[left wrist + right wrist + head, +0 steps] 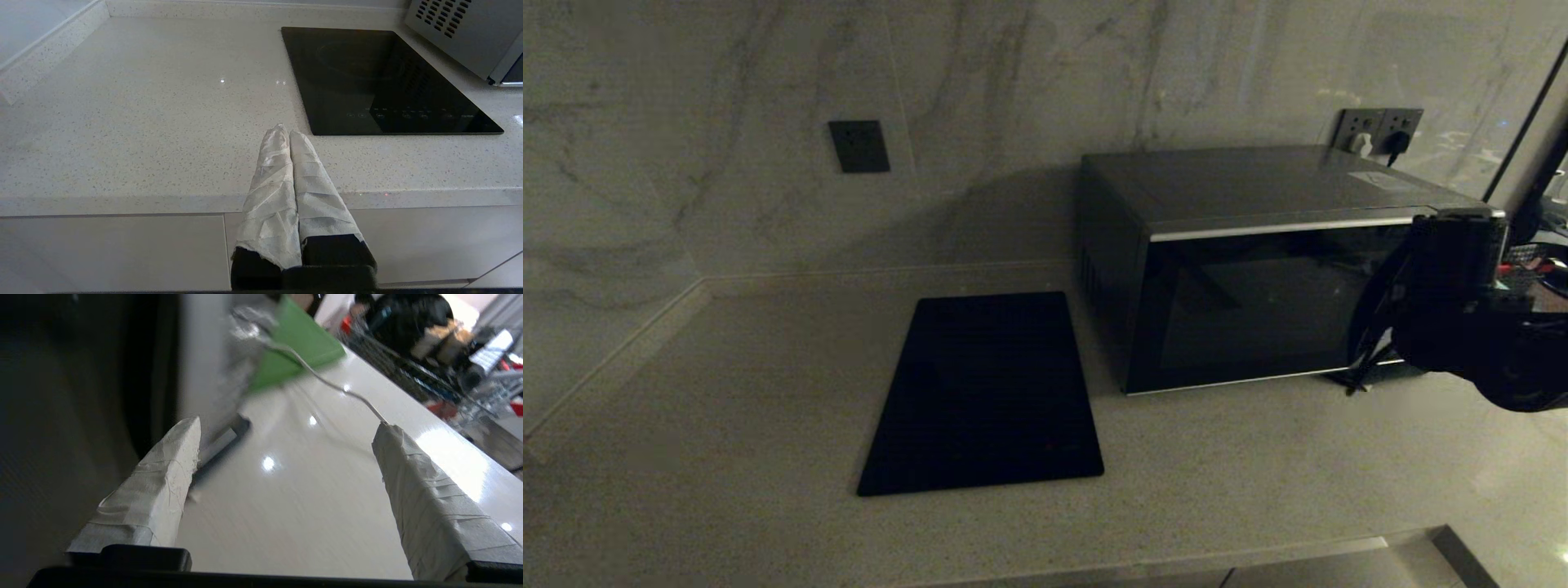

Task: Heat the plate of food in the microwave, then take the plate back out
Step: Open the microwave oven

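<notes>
The microwave point(1258, 269) stands at the back right of the counter with its dark glass door closed. My right arm's wrist point(1462, 302) hangs in front of the microwave's right end and covers the button panel. In the right wrist view the right gripper point(288, 428) is open, its taped fingers point(163, 490) spread wide over bare counter, with the microwave's dark face point(81, 396) close beside one finger. The plate of food is out of view. My left gripper point(286, 132) is shut on nothing and parked at the counter's front edge.
A flat black induction cooktop point(988, 392) lies left of the microwave, seen too from the left wrist as the black cooktop point(384, 81). Beyond the right gripper lie a green board point(298, 351), a white cable point(327, 381) and a cluttered wire rack point(408, 375). Wall sockets point(1380, 131) sit behind the microwave.
</notes>
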Available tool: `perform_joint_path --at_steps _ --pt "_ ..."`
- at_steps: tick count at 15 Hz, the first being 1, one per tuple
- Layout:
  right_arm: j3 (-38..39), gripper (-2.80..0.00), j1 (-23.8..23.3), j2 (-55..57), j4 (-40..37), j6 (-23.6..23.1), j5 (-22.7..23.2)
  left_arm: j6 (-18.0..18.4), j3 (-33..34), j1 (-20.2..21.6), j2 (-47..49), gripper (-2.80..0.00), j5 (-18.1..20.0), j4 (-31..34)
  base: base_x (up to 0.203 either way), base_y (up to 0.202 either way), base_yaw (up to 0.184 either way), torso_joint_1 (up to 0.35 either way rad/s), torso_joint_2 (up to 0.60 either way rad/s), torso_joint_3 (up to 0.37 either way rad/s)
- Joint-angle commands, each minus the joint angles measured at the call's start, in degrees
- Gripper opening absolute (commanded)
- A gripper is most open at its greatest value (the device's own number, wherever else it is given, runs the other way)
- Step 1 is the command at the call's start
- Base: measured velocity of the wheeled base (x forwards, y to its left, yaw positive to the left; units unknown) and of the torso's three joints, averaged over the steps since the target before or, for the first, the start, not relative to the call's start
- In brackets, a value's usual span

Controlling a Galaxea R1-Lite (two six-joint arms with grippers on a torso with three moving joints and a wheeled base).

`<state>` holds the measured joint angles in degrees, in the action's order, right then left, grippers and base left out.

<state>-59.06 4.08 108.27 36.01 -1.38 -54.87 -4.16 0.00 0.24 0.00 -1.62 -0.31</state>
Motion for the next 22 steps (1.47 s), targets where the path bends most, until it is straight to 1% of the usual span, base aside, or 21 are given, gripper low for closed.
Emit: perform_joint_path --at_steps 1,5,12,14,18,22 --pt "-2.61 0.00 1.92 4.19 2.82 -0.39 -0.14 -0.06 0.00 0.02 0.09 -2.80 -0.05 -0.04 0.000 0.000 0.000 0.000 0.00 0.000" --pt "-2.88 0.00 3.12 6.66 3.54 -0.40 0.11 -0.06 0.00 0.02 0.09 -2.80 -0.13 -0.04 0.000 0.000 0.000 0.000 0.00 0.000" --pt "-5.32 0.00 2.93 9.14 3.49 -1.08 0.03 -0.06 0.00 0.02 0.09 -2.80 -0.13 -0.04 0.000 0.000 0.000 0.000 0.00 0.000" --pt "-6.17 0.00 2.22 9.98 3.62 -1.61 0.03 -0.06 0.00 0.02 0.09 -2.80 -0.05 -0.04 0.000 0.000 0.000 0.000 0.00 0.000" --pt "-7.73 0.00 -0.67 11.34 3.46 -1.70 0.03 0.02 0.00 0.02 0.09 -2.80 -0.05 -0.04 0.000 0.000 0.000 0.000 0.00 0.000" --pt "-7.46 0.00 -1.62 11.61 3.45 -1.52 0.03 -0.03 0.00 0.02 0.09 -2.80 -0.05 -0.04 0.000 0.000 0.000 0.000 0.00 0.000"
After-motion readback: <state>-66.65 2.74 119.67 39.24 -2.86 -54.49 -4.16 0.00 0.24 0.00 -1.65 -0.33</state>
